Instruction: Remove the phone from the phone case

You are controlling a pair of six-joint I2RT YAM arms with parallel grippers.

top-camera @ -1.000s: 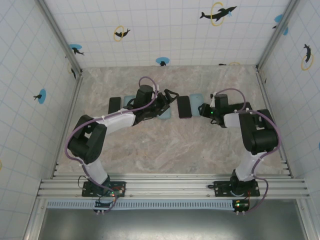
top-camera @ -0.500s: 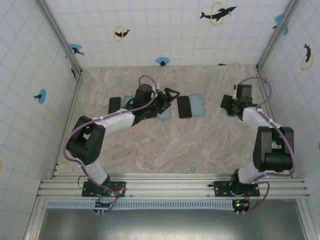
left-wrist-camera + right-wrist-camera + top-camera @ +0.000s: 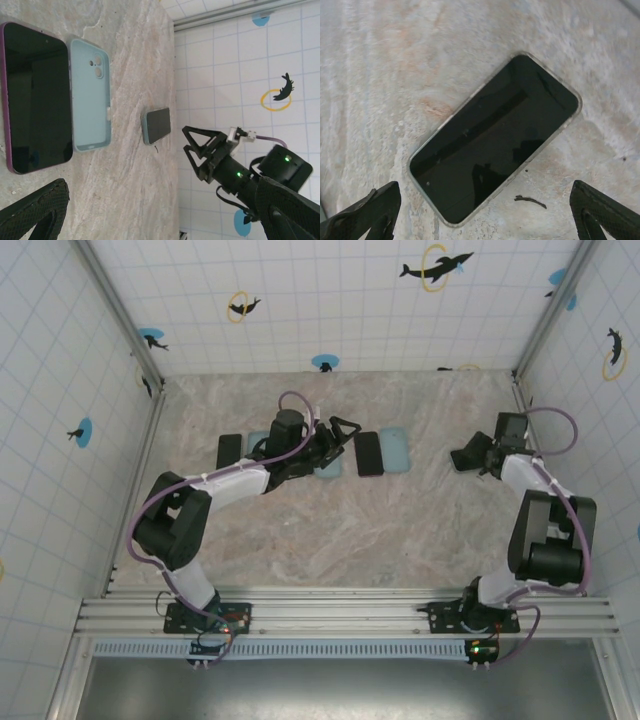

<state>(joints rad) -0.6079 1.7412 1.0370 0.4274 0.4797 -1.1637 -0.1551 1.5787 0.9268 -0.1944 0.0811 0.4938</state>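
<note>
phone (image 3: pixel 495 137), dark-screened in pale case (image 3: pixel 410 167), lies flat; left hand (image 3: pixel 160 200) and right hand (image 3: pixel 485 210) agape.

A marbled beige worktop (image 3: pixel 330 530) is enclosed on three sides by white grid-tiled walls (image 3: pixel 330 310) carrying dolphin decals (image 3: pixel 437 266) with yellow rings and blue discs. Aluminium rails (image 3: pixel 340 612) run along its near edge, and metal posts (image 3: pixel 118 310) stand in the back corners.

Marbled beige tabletop (image 3: pixel 340 540), bare in the near half. White grid-tiled walls (image 3: pixel 330 300) on three sides. Stickers: black dolphin in yellow ring (image 3: pixel 436 266) top right of back wall, smaller one (image 3: pixel 243 308) to its left, blue disc (image 3: pixel 325 363) low centre. Aluminium rails (image 3: pixel 340 612) along near edge. Small dark fleck (image 3: pixel 530 200) on the table.
</note>
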